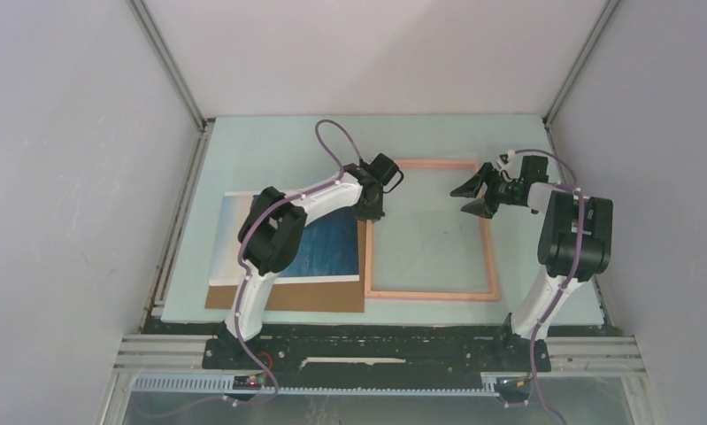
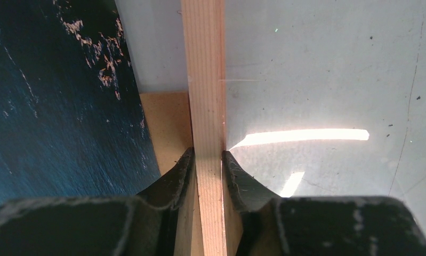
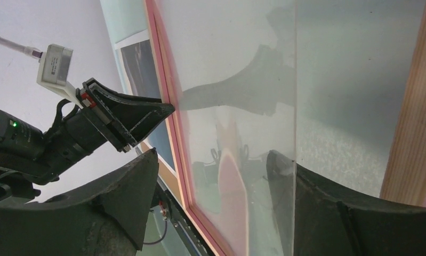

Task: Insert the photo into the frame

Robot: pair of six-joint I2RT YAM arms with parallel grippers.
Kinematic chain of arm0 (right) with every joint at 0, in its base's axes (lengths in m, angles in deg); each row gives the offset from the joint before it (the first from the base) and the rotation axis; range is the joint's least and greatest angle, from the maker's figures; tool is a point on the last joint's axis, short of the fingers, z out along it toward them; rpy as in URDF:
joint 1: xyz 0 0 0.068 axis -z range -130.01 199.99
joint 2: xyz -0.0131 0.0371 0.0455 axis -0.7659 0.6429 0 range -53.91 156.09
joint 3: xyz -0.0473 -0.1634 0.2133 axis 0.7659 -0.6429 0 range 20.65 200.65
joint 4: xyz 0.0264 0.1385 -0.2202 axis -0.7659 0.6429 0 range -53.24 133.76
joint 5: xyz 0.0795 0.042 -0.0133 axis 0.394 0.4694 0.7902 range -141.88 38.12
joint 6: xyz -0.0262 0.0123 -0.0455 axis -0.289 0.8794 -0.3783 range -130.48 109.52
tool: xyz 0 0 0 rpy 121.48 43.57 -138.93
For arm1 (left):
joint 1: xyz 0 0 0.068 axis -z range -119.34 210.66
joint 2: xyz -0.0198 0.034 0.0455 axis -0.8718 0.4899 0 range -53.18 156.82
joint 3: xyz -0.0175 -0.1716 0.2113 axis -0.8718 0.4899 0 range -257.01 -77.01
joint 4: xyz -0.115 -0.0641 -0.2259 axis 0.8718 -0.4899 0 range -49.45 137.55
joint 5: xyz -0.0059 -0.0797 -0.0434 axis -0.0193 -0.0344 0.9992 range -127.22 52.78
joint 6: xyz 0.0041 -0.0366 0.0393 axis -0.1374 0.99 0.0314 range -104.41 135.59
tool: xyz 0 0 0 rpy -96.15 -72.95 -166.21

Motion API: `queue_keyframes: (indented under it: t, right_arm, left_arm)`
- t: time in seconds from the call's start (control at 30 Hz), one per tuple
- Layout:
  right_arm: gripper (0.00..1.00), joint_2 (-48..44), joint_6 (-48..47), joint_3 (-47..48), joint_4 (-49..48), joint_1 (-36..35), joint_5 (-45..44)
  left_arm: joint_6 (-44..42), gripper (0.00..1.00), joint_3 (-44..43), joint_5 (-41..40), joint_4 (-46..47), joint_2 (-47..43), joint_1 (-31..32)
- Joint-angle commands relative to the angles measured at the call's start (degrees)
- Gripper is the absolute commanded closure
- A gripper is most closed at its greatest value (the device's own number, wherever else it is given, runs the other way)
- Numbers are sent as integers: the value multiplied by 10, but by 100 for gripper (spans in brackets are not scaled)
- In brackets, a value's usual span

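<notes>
left tool clamps 1 frame (left side) | right tool spread | 1 photo

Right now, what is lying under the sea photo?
A brown cardboard sheet sticks out from under the photo along its near edge. How far it reaches underneath is covered.

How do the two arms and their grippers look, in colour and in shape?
The left arm and right arm have white shells and bulky black joint housings. A thin purple cable runs along each. The left gripper and right gripper are black, with two wedge-shaped, scuffed fingers.
</notes>
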Motion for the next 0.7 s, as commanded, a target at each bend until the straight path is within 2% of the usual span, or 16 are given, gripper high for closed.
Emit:
queue_keyframes:
  t: [0.0, 0.43, 0.57, 0.67]
  right_arm:
    - [16, -32, -26, 23, 31, 3, -23]
    - [11, -66, -64, 44, 99, 25, -89]
    - [11, -82, -86, 72, 154, 29, -159]
    - [11, -107, -111, 108, 220, 30, -269]
  left_arm:
    - [6, 88, 44, -17, -11, 71, 5]
    - [5, 90, 50, -16, -3, 68, 4]
    - [5, 91, 52, -17, -1, 67, 4]
    - [4, 91, 53, -17, 0, 66, 5]
